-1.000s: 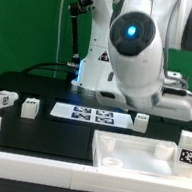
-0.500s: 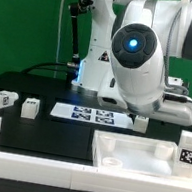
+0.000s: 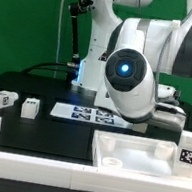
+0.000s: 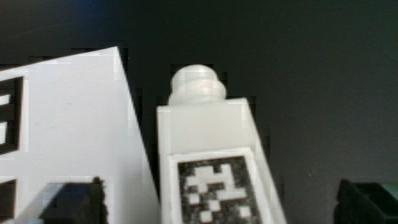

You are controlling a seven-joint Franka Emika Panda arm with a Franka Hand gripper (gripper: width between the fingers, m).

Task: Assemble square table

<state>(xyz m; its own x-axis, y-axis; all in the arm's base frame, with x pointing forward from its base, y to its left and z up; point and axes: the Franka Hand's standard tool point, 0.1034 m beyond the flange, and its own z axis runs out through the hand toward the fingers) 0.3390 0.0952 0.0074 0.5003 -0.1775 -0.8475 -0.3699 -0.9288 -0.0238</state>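
In the wrist view a white leg (image 4: 210,130) with a rounded tip and a black-and-white tag lies on the black table, right between my gripper's (image 4: 222,205) two dark fingertips (image 4: 75,203). The gripper is open, with a gap on each side of the leg. In the exterior view the arm's bulk hides the gripper, but this leg still shows just below it. The white square table top (image 3: 142,143) lies at the front right. Two more legs (image 3: 0,98) (image 3: 29,108) lie at the left. A third leg (image 3: 188,148) stands by the top's right rim.
The marker board (image 3: 81,112) lies flat behind the table top and shows beside the leg as the marker board (image 4: 71,130) in the wrist view. A long white L-shaped wall piece (image 3: 15,141) runs along the front left.
The arm has swung down a little, over the leg beside the marker board. That leg still shows just below it. The jaws stayed open.
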